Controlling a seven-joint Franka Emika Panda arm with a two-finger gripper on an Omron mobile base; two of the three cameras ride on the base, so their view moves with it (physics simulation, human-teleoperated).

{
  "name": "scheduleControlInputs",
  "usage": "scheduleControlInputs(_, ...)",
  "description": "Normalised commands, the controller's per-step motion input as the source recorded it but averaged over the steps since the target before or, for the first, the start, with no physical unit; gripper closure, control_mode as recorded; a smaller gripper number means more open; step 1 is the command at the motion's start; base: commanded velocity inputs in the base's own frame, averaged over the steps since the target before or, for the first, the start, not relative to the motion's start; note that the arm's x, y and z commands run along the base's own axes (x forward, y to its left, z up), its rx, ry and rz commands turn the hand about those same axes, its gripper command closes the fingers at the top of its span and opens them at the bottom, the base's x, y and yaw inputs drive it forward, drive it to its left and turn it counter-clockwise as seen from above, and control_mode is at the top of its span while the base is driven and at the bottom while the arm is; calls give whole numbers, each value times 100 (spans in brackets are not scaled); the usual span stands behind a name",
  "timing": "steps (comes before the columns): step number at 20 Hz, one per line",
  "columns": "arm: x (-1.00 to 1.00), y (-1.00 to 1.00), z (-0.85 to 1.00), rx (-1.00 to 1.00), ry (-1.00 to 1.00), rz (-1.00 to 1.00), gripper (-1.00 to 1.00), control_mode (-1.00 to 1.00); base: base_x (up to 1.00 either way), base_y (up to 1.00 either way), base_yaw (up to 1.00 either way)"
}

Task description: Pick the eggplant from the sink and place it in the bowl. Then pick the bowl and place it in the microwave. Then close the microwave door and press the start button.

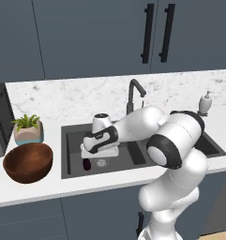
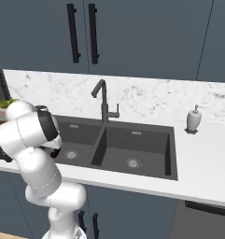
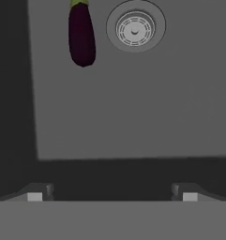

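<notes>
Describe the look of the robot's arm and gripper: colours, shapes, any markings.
The arm is built of glossy white, rounded segments with dark joint bands and a dark cap on the elbow. The gripper has a white, blocky hand; in the hand view its two small dark fingertips carry pale square pads. No cables or markings show.

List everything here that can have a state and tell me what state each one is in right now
gripper: open, empty, above the sink floor
eggplant: lying on the basin floor beside the drain, not gripped
sink: no water seen, eggplant in its left basin
bowl: upright on the counter, looks empty
upper cabinet doors: closed
</notes>
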Motion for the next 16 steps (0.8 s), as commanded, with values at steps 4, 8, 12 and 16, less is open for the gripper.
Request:
scheduleControlInputs(4,12,0,-16,0,2,0,-100,-100,0,0,0)
scheduleControlInputs(8,7,0,-18,0,0,0,-100,-100,0,0,0)
scheduleControlInputs(12,14,7,-9,0,0,0,-100,-100,0,0,0)
scheduleControlInputs(16,11,4,-9,0,0,0,-100,-100,0,0,0)
